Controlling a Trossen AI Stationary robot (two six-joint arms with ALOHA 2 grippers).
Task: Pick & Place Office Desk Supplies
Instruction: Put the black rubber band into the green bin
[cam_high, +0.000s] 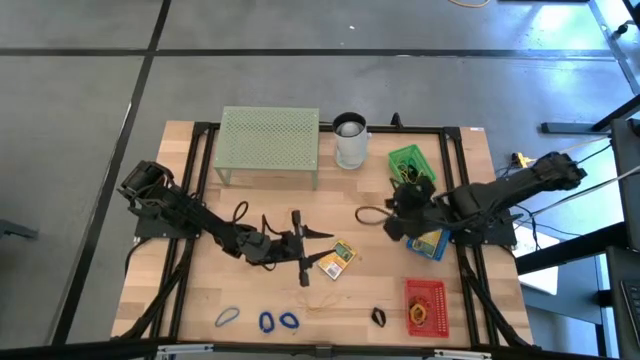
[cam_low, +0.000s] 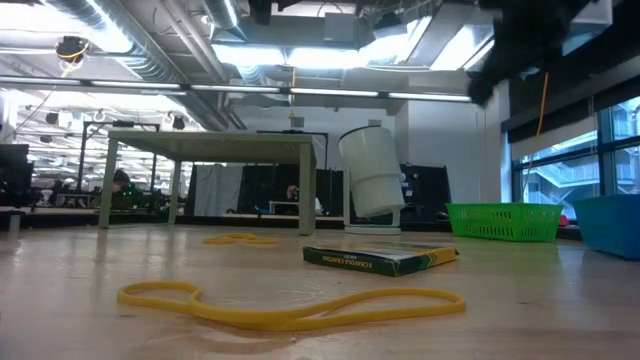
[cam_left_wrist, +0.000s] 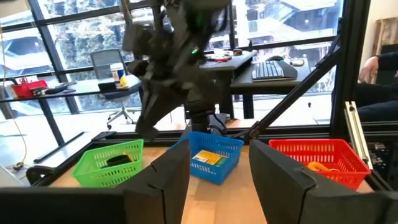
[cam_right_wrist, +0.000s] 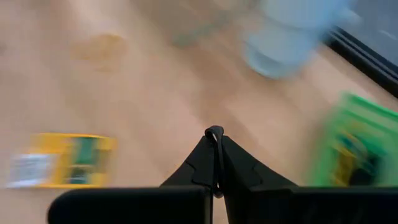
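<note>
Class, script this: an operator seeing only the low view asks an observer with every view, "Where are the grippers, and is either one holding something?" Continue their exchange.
Observer: The left gripper is over mid-table beside the yellow card pack, open, with nothing between its fingers.
Operator: And the right one?
Observer: The right gripper is near the green basket, shut on a dark rubber band.

A pale green mesh stand (cam_high: 269, 146) and a white cup (cam_high: 350, 141) stand side by side on the wooden bench (cam_high: 200, 290). Green basket (cam_high: 411, 164), blue basket (cam_high: 430, 244) and red basket (cam_high: 426, 305) line one side.
</note>
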